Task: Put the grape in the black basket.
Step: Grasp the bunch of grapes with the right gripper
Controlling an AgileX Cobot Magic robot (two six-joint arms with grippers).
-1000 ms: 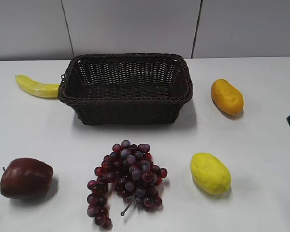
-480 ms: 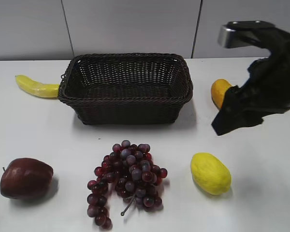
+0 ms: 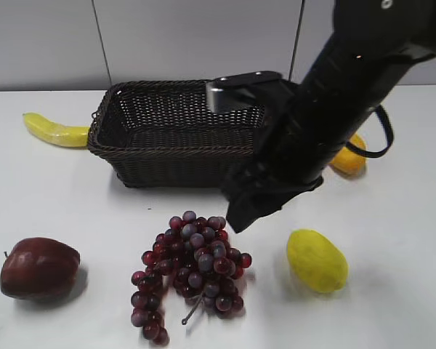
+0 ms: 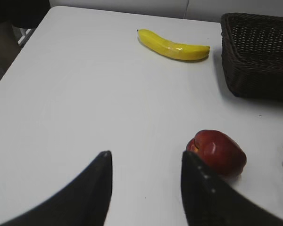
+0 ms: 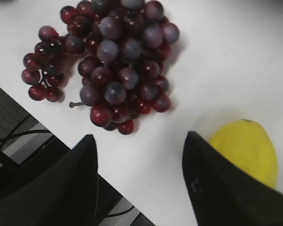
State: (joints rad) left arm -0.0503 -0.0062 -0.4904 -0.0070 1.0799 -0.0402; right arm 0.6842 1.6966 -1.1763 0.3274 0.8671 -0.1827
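Note:
The grape (image 3: 191, 270) is a dark red-purple bunch lying on the white table, in front of the black basket (image 3: 191, 154); it fills the top of the right wrist view (image 5: 112, 61). The black wicker basket is empty, and its corner shows in the left wrist view (image 4: 259, 52). My right gripper (image 3: 243, 207) is open and empty, hovering just right of and above the grape, its fingers (image 5: 140, 139) apart over bare table between grape and lemon. My left gripper (image 4: 146, 157) is open and empty above the table, beside the apple; it is out of the exterior view.
A dark red apple (image 3: 38, 267) lies front left. A banana (image 3: 54, 131) lies left of the basket. A yellow lemon (image 3: 317, 259) lies right of the grape. An orange-yellow fruit (image 3: 352, 161) lies behind my right arm. The table's front edge (image 5: 61, 136) is close.
My right arm has swung in from the right edge, across the orange-yellow fruit, toward the grape. Nothing on the table has moved.

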